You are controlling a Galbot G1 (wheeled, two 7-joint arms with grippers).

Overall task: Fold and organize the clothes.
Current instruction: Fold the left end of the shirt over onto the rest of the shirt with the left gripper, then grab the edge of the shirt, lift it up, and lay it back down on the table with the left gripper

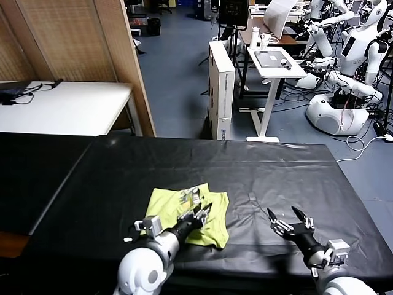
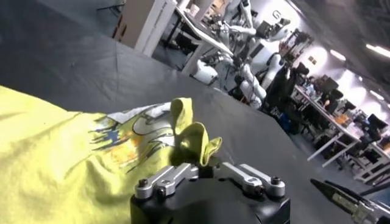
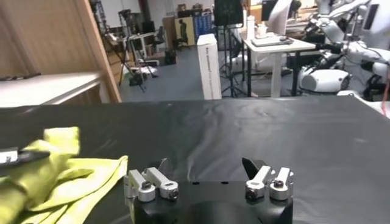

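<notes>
The lime yellow-green T-shirt (image 1: 166, 206) lies bunched on the black table (image 1: 258, 166) near its front edge. Its white printed graphic faces up in the left wrist view (image 2: 143, 125). My left gripper (image 1: 201, 212) hovers over the shirt's right part, slightly open, with a raised fold of the fabric (image 2: 196, 141) just in front of its fingers. My right gripper (image 1: 287, 216) is open and empty, low over bare table to the right of the shirt. In the right wrist view its fingertips (image 3: 250, 167) stand wide apart and the shirt (image 3: 58, 176) lies off to one side.
A white table (image 1: 67, 104) and a wooden partition (image 1: 116, 55) stand at the back left. Beyond the table's far edge are a white cabinet (image 1: 221, 86), a white desk (image 1: 276, 61) and other robots (image 1: 350, 74). Bare black table lies around the shirt.
</notes>
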